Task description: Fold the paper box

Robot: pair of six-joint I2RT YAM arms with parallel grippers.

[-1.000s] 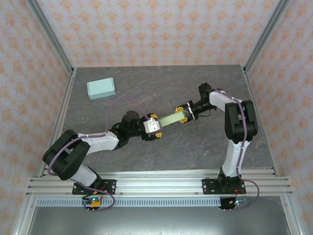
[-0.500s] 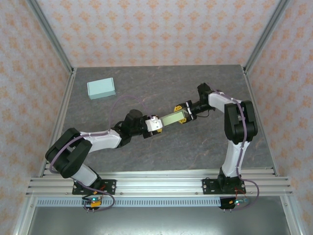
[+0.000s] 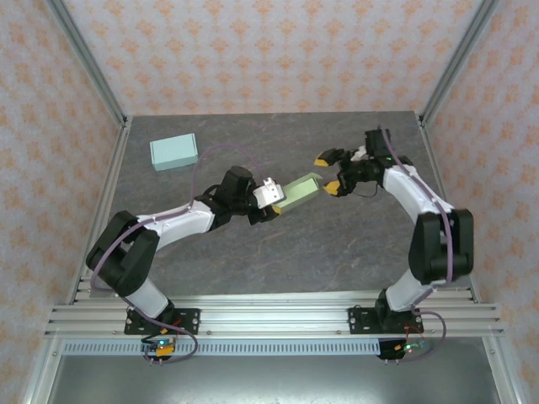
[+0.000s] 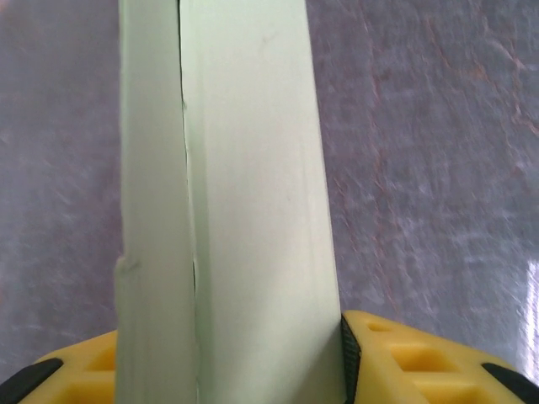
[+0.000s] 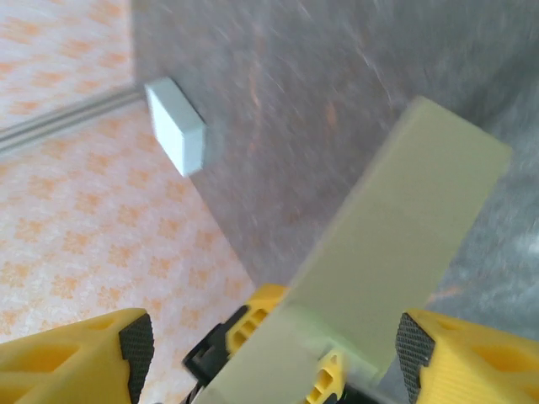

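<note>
The paper box (image 3: 300, 191) is a long pale green folded sleeve held off the table, pointing up and to the right. My left gripper (image 3: 271, 200) is shut on its near end. In the left wrist view the box (image 4: 227, 194) runs up the frame between the yellow fingers (image 4: 404, 362), and a seam shows down its left side. My right gripper (image 3: 330, 174) stands open just off the box's far end, not touching it. From the right wrist the box (image 5: 404, 244) reaches toward the wide-open right gripper (image 5: 269, 353), with the left gripper's fingers (image 5: 263, 310) clamped on it.
A light blue folded box (image 3: 174, 152) lies flat at the back left of the grey table (image 3: 253, 252), and shows again as the blue box (image 5: 174, 126) in the right wrist view. Patterned walls and metal rails (image 3: 253, 311) bound the table.
My right gripper has let go of the box's far end, opened and drawn back to the right. My left gripper has shut on the box and carried it slightly up and right.
</note>
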